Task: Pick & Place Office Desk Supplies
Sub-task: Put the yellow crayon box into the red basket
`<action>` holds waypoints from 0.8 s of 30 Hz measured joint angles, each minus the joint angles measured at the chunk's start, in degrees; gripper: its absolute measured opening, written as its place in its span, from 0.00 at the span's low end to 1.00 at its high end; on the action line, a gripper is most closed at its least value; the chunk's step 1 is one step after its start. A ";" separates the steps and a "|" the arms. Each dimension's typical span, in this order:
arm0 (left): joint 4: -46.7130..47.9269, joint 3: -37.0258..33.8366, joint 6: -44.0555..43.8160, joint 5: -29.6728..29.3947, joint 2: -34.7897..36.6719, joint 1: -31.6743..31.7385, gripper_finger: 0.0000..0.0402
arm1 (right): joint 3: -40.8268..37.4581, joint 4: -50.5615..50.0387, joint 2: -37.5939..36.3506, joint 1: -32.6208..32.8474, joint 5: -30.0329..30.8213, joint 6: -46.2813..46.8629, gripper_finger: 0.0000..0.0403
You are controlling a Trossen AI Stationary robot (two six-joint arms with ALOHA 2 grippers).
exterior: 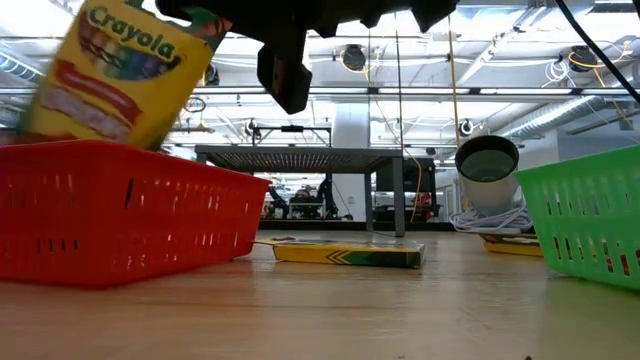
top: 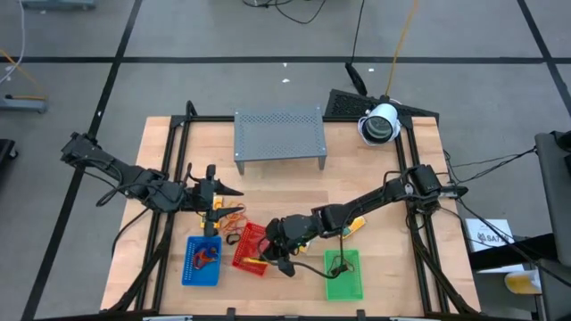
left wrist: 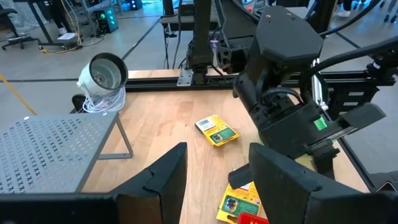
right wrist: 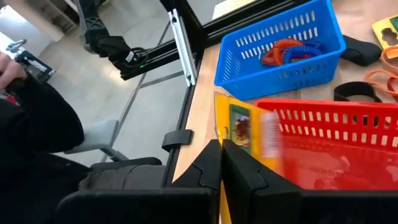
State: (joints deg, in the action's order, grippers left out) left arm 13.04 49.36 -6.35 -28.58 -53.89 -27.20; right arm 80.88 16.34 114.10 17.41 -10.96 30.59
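The crayon box (exterior: 118, 72) hangs tilted over the red tray (exterior: 120, 215), with its lower end down behind the tray's near wall. The right claw (top: 284, 245) is shut tight on it and holds it by its top end. In the right wrist view the box (right wrist: 239, 134) runs straight out from the shut fingers, so its long side lines up with the claw and points down at the tray. It looks like the box only needs to go down a little and be let go to land in the red tray (top: 251, 249).

More yellow packets lie flat on the table. One packet (exterior: 348, 254) sits just past the red tray in the low view, and another (left wrist: 217, 130) shows on the bare wood in the left wrist view. A further one (top: 356, 225) lies by the right arm, near the green tray (top: 344, 283).

Orange bands (top: 231, 217) lie loose on the table just beside the left claw (top: 217, 192). That claw stands partly open and holds nothing. It is the nearer one to the bands. The blue tray (top: 202, 260) sits close below them and already has some orange coils (right wrist: 289, 51) in it.

The grey rack (top: 278, 134) stands at the far side of the table, well apart from the trays.
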 joint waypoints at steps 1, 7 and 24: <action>0.00 0.00 0.00 0.00 0.00 0.00 0.45 | 0.00 -0.18 0.00 0.11 0.67 0.00 0.00; 0.02 0.00 0.04 -0.02 0.00 0.00 0.45 | -0.08 -0.81 1.36 0.22 2.04 0.65 0.00; 0.42 0.02 0.12 0.02 0.00 0.00 0.45 | 0.04 4.01 4.58 -0.84 0.57 4.76 0.00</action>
State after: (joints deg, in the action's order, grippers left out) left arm 13.45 49.39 -6.23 -28.56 -53.89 -27.20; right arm 80.93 20.35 118.69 16.57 -10.39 35.35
